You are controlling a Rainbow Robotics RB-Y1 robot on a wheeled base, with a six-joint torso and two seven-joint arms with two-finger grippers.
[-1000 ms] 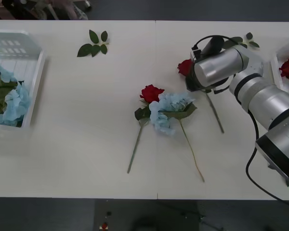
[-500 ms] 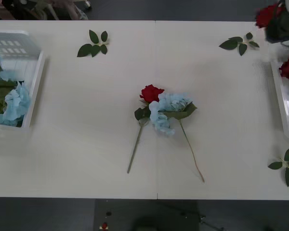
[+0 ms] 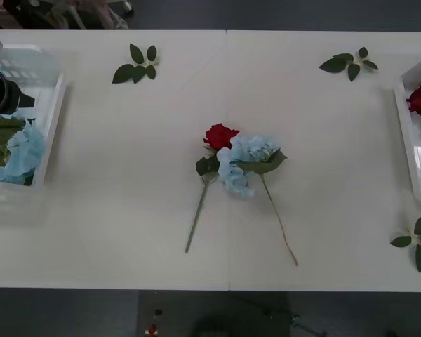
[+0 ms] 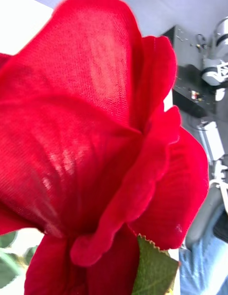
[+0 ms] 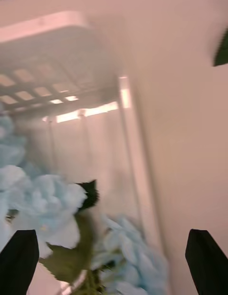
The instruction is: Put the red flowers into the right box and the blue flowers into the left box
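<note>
Left pincer [image 5: 113, 257] hangs released over the left box [image 3: 48, 126] of blue flowers [image 3: 22, 151]. Right pincer's grip can't be told; a rose [image 4: 95, 147] fills its camera.

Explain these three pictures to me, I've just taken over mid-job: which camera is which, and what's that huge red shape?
The wide picture looks down from above the robot's arms at the white table. In its middle lie a red flower and a blue flower, touching. Loose leaf sprigs lie around. The left box holds blue flowers, the right box a red one.

The other two pictures come from cameras on the wrists. The red shape is a rose right against the right wrist camera. The left gripper is open over the left box, above the blue flowers inside.
</note>
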